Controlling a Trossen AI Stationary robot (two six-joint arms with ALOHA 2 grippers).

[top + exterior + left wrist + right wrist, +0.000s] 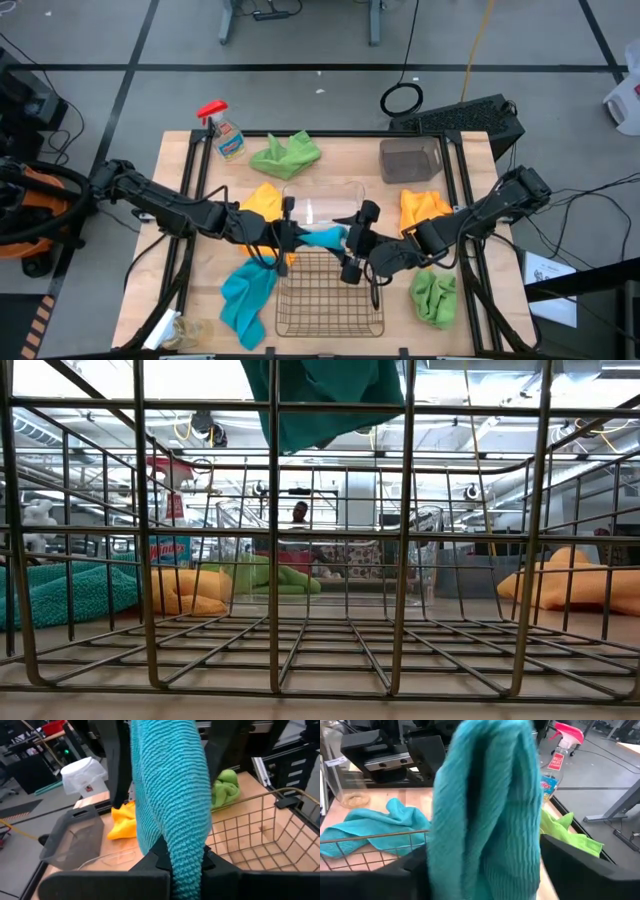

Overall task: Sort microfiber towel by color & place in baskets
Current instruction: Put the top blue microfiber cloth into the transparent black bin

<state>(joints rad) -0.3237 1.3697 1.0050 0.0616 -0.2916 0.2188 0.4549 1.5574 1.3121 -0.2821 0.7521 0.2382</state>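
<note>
A teal-blue towel (325, 238) stretches between my left gripper (288, 236) and my right gripper (352, 248), the left shut on it, the right still closing. It is held above the far edge of the copper wire basket (330, 300). In the low view its lower fold (325, 400) hangs over the basket (400, 650). A second teal towel (245, 295) lies on the table left of the wire basket. The clear basket (322, 203) stands just beyond the grippers, and the brown-tinted basket (410, 160) is at the far right. My left gripper (185, 865) pinches the teal towel's left end (175, 845) between its two fingers, coming level from the table's left. The cloth is bunched in several layers and lifted clear of the table. My right gripper (485, 870) is open and closing on the towel's right end (485, 835), a thick gathered bunch between the fingers, coming from the table's right. The towel is held in the air.
A lime green towel (285, 155) lies at the far edge and another (433, 297) right of the wire basket. A yellow-orange towel (262, 200) lies left of the clear basket and another (425, 210) to its right. A spray bottle (222, 128) stands at the far left.
</note>
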